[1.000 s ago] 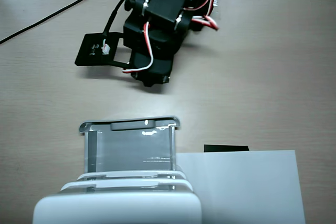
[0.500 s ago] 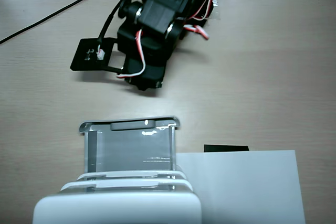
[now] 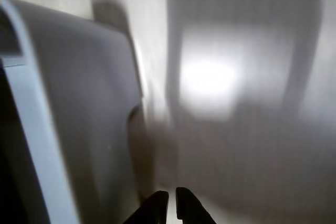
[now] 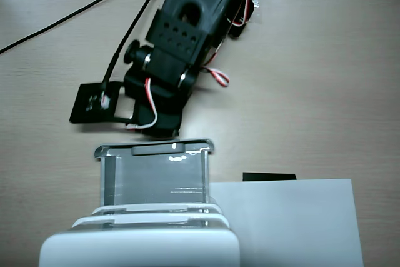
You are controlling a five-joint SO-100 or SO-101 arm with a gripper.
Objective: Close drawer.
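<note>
The drawer [image 4: 156, 179] is a translucent grey tray. It sticks out of the bottom of the white unit [image 4: 137, 245] towards the arm, and its rounded front lip [image 4: 154, 149] is the part farthest out. My gripper [image 4: 170, 132] points down just beyond that lip, close to or touching it. The blurred wrist view shows the grey drawer [image 3: 89, 103] filling the left side. My gripper [image 3: 172, 205] is at the bottom edge there, with its two dark fingertips nearly together and nothing between them.
A flat white sheet of paper [image 4: 287, 220] lies to the right of the unit, with a small black piece [image 4: 269, 176] at its far edge. Two white drawer fronts [image 4: 150, 220] sit above the grey one. Black cables [image 4: 75, 14] cross the wooden table at the upper left.
</note>
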